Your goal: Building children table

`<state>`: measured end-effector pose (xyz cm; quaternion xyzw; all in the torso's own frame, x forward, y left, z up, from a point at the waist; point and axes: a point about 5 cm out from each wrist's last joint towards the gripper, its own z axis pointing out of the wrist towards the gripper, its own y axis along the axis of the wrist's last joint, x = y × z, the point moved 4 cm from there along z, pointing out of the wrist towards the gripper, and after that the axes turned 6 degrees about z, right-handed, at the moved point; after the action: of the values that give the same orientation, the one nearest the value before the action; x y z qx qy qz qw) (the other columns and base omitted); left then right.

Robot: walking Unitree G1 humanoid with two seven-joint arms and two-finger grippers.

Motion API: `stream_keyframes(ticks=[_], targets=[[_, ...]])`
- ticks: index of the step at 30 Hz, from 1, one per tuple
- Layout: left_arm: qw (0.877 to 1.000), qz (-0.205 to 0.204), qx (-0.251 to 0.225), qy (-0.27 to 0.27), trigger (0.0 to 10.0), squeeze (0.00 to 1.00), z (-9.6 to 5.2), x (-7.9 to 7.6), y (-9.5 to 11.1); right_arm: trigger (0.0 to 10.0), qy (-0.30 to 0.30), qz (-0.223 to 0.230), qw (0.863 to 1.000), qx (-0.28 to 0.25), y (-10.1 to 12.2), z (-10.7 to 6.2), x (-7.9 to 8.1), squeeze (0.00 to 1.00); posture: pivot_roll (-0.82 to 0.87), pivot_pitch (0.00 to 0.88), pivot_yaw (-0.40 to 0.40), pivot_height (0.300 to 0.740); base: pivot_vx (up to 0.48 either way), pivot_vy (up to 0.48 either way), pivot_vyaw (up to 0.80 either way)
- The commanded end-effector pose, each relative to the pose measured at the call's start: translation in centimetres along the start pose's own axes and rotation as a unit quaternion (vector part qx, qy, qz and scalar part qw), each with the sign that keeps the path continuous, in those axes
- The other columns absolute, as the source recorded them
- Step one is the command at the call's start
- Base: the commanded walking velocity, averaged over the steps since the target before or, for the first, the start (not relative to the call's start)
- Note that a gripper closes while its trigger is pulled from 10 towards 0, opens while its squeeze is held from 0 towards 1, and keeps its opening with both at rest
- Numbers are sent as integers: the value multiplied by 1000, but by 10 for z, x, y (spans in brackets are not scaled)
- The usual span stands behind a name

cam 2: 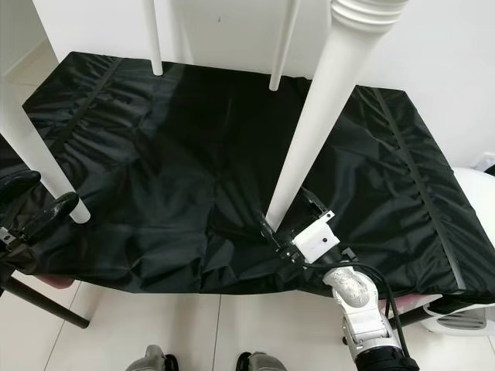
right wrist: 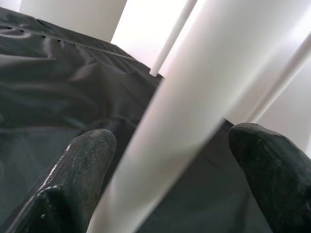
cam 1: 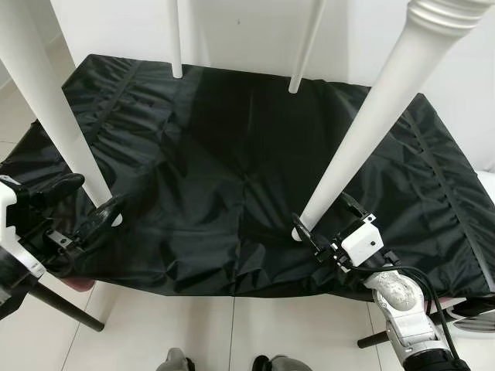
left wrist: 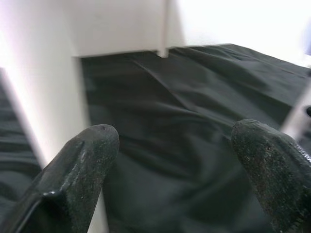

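Observation:
A white children's table stands on a black cloth (cam 1: 232,154), with its four legs rising past my head. The thick near right leg (cam 1: 371,124) ends between the fingers of my right gripper (cam 1: 325,218). These are open around its foot, with a gap on one side in the right wrist view (right wrist: 165,165). The near left leg (cam 1: 46,100) comes down just beside my left gripper (cam 1: 81,202), which is open. One finger (left wrist: 87,160) lies against that leg and only cloth lies between the two. Two thin far legs (cam 1: 175,39) (cam 1: 306,46) stand at the cloth's back edge.
The cloth covers a low bench with a reddish edge (cam 1: 77,284) and a dark support leg (cam 1: 66,308) on the pale tiled floor. A white wall runs behind. A white object (cam 2: 473,193) sits at the far right. My feet (cam 1: 178,359) show at the front edge.

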<state>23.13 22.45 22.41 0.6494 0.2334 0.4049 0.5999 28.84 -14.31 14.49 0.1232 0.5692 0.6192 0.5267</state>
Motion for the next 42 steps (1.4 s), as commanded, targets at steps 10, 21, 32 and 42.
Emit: stream_keyframes(ticks=[10, 21, 32, 42], targets=[[990, -45, 76, -113, 10000, 0, -22, -30, -23, 10000, -12, -14, 999, 34, -20, -36, 9, 0, 47, 142, -38, 740, 0, 0, 0], [989, -29, 74, -125, 10000, 0, -6, -37, -23, 10000, 58, 7, 998, 14, -10, -42, 32, 0, 38, 152, -20, 740, 0, 0, 0], [992, -10, 77, -97, 10000, 0, 5, -34, -23, 10000, 111, 56, 992, 16, -7, -42, 50, 0, 44, 156, -43, 740, 0, 0, 0], [992, -23, 74, -95, 10000, 0, 8, -38, -26, 10000, 116, 64, 991, 22, -10, -42, 45, 0, 41, 151, -55, 740, 0, 0, 0]])
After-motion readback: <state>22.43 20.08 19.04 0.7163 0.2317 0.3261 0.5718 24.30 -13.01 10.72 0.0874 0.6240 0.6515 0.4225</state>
